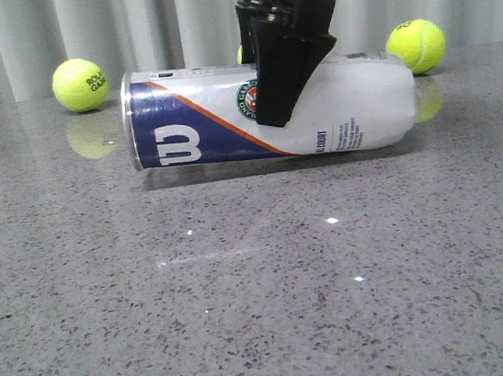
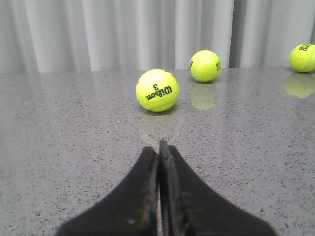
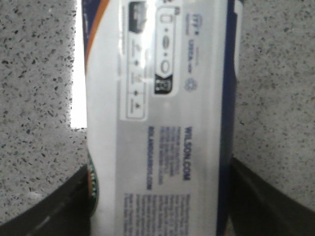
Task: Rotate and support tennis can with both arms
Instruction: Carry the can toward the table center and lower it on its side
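So the can (image 1: 269, 110) is lying on its side toward the back edge of the table (image 1: 268, 315), long axis running left to right, navy "W" end pointing at the left edge and the white end on the right. My right gripper (image 1: 270, 102) comes down from above around the can's middle, a finger on each side of the body; in the right wrist view the can (image 3: 157, 118) fills the gap between the fingers (image 3: 44, 206). Looks clamped on, though I can't quite see actual pad contact. My left gripper (image 2: 159, 152) has its jaws pressed together, holding nothing, and faces open table with balls (image 2: 157, 90) ahead; no can in its view. So the right arm is the one on the can, and the left probably has to come over to prop an end.
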Controlling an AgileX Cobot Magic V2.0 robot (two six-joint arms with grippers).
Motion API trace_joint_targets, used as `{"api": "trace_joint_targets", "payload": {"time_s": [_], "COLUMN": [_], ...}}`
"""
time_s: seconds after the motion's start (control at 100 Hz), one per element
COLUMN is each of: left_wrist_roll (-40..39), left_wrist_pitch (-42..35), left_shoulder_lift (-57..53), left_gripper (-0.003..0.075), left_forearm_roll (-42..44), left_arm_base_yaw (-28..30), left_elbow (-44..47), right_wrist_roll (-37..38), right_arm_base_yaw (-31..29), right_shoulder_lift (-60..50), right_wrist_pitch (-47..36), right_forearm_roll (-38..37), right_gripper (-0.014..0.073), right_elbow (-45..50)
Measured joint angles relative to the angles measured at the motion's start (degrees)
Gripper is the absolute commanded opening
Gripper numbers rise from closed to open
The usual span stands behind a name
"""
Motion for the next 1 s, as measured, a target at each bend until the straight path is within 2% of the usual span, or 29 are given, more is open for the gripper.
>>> {"api": "trace_joint_targets", "payload": {"time_s": [0.18, 0.26, 0.87, 0.94, 1.0], "left_wrist_roll": [0.00, 0.00, 0.00, 0.00, 0.00], "left_wrist_pitch": [0.00, 0.00, 0.00, 0.00, 0.00], "left_shoulder_lift": [0.00, 0.00, 0.00, 0.00, 0.00], "left_gripper": [-0.0021, -0.0021, -0.0021, -0.0021, -0.0021], "left_forearm_roll": [0.00, 0.00, 0.00, 0.00, 0.00], "left_arm_base_yaw": [0.00, 0.00, 0.00, 0.00, 0.00], "left_elbow": [0.00, 0.00, 0.00, 0.00, 0.00], "right_wrist_roll": [0.00, 0.00, -0.13, -0.13, -0.13], "right_arm_base_yaw": [0.00, 0.00, 0.00, 0.00, 0.00], "right_shoulder_lift": [0.00, 0.00, -1.21, -1.91, -2.70], "right_wrist_pitch": [0.09, 0.09, 0.09, 0.09, 0.13], "right_forearm_roll": [0.00, 0.00, -0.06, -0.14, -0.26], "right_gripper": [0.0605, 0.0669, 0.0666, 0.0632, 0.0554], "right_elbow": [0.00, 0.00, -0.37, -1.18, -1.96]}}
